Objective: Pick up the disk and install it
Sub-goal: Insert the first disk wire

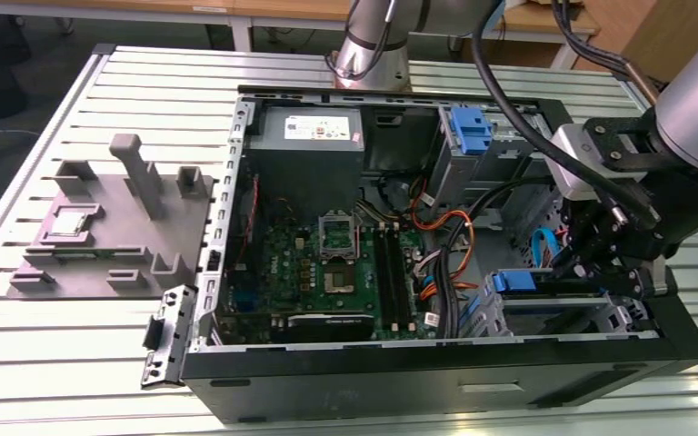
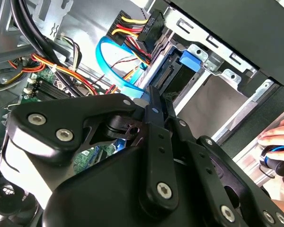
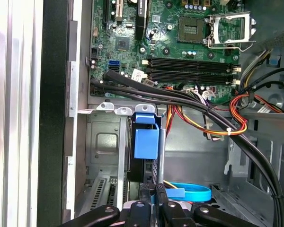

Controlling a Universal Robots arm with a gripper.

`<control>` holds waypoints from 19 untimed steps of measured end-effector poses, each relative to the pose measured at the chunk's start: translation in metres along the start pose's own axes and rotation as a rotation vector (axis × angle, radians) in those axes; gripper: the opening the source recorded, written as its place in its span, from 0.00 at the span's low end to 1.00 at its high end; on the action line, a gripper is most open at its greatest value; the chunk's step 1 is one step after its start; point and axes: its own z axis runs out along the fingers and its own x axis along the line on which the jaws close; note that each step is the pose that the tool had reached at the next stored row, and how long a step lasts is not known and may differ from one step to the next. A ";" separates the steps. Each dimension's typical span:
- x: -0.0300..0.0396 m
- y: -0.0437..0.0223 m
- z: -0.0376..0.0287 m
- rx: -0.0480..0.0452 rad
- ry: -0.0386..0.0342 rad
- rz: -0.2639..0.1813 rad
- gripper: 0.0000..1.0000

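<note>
One disk (image 3: 146, 144) sits edge-on in the drive bay (image 3: 104, 146), hand (image 3: 154, 194) pinched narrow on its rear edge; push straight, square to the rails.

Open computer case (image 1: 446, 381), grey fixture (image 1: 106, 227)

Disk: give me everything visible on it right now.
The disk stands on edge inside the drive cage at the case's front corner, so its blue plastic carrier and a dark edge show, not its label face. In the exterior view it is the blue block low at the exterior view's right, under the arm. The gripper sits right at its near end; contact looks likely, but the grip itself can't be confirmed. A blue ribbon cable curls beside it.
</note>
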 end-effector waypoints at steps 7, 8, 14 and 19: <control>-0.0001 0.0000 0.0002 0.0000 -0.0019 0.000 0.16; -0.0001 0.0000 0.0002 0.0001 -0.0021 0.000 0.16; 0.0000 0.0005 0.0012 0.0003 -0.0040 0.000 0.16; 0.0001 0.0006 0.0023 0.0004 -0.0039 0.000 0.16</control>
